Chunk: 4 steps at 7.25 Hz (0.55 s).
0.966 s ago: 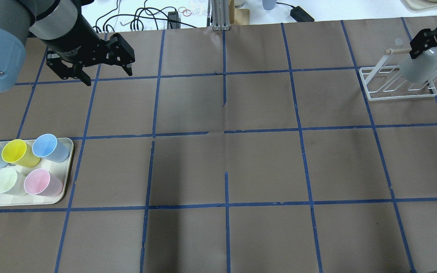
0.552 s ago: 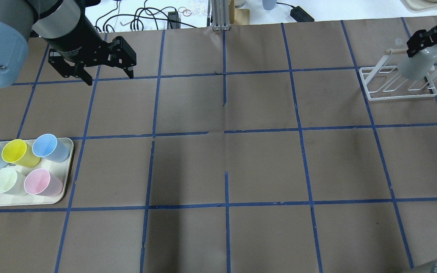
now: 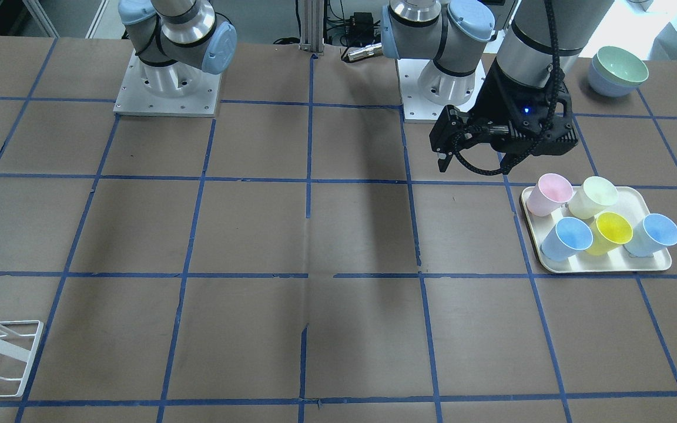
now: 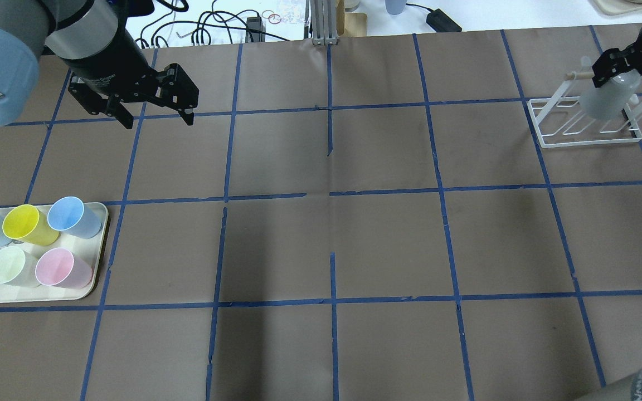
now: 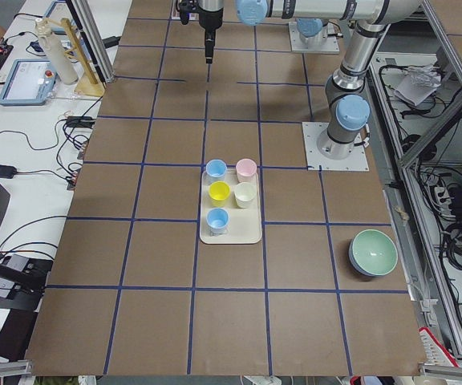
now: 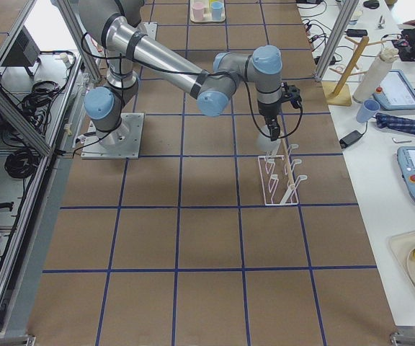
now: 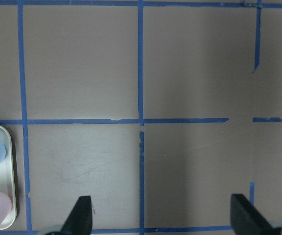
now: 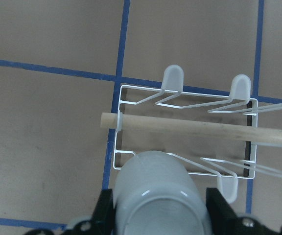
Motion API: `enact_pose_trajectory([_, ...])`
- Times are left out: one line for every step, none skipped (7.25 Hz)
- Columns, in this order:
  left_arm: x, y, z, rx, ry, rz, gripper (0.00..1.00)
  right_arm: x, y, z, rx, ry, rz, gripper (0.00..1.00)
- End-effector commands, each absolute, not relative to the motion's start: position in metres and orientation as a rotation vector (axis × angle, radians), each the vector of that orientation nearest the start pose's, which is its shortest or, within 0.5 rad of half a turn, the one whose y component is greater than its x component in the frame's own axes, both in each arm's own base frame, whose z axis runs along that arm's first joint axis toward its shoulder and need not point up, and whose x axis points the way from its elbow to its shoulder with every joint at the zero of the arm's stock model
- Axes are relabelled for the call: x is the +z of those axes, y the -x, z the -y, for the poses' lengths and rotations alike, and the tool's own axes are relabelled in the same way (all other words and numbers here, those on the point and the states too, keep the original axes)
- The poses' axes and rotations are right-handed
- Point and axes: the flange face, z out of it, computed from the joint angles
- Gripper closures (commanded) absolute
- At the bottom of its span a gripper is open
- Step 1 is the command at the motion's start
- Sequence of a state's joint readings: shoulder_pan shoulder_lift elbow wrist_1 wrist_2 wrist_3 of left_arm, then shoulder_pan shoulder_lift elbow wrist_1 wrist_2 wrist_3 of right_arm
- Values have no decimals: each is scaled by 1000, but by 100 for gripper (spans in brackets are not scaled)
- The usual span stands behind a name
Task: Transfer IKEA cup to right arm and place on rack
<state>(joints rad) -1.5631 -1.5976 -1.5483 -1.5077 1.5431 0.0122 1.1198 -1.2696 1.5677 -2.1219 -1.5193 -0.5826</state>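
Note:
The grey IKEA cup point(image 4: 604, 101) is held upside down, tilted, over the white wire rack point(image 4: 555, 139) at the table's far right. My right gripper point(image 4: 613, 69) is shut on the cup near its base. In the right wrist view the cup point(image 8: 160, 196) sits between the two fingers point(image 8: 222, 210), just in front of the rack's wooden rod point(image 8: 204, 128) and above its white pegs. My left gripper point(image 4: 159, 121) is open and empty over bare table at the far left; it also shows in the left wrist view point(image 7: 163, 215).
A cream tray point(image 4: 98, 278) at the left front holds two light blue cups, a yellow, a pale green and a pink cup. Stacked bowls point(image 3: 617, 70) sit near the left arm's base. Cables and gear lie beyond the table's far edge.
My right gripper has carried the cup a little left and lower over the rack. My left gripper has shifted only slightly and stays open.

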Motion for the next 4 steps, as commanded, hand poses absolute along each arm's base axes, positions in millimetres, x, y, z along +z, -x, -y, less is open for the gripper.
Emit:
enact_pose_trajectory([493,132,510,-93,-11,-3166,0,372,148,624,-377,221,-3186,100])
enact_pose_trajectory([494,132,509,-98,-11,-3165,0,365,149,626,-364,215,-3182,100])
enact_pose_trajectory([494,132,509,-98,-11,-3165,0,357,152,629,-350,214,-3181,100])
enact_pose_trajectory([494,132,509,-98,-11,-3165,0,354,152,630,-345,217,-3180,100])
